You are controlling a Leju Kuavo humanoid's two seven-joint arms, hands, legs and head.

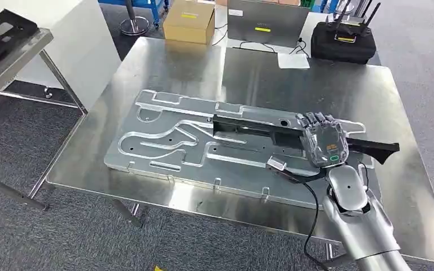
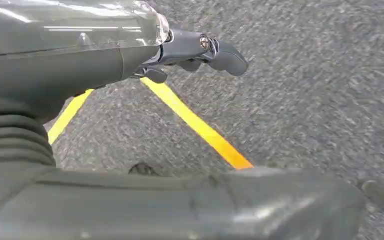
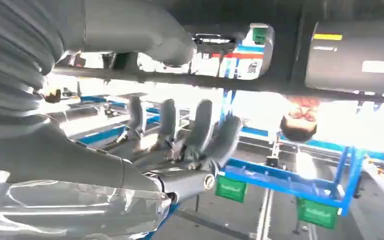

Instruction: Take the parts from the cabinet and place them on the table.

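On the machined plate (image 1: 203, 141), black part (image 1: 293, 132) lies lengthwise; right hand (image 1: 324, 141) rests over its right end, grasp unclear; left hand (image 2: 199, 50) hangs empty.

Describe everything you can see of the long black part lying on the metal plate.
The black part is a long, narrow, matte dark bar, plastic or coated metal by its look. It is tilted up on its edge over the silver machined plate on the steel table, running from near the plate's middle out past its right edge, where it ends in a tapered tip. A small hole in the plate shows beside it. The right hand rests over it near that end; whether the fingers grip it is unclear.
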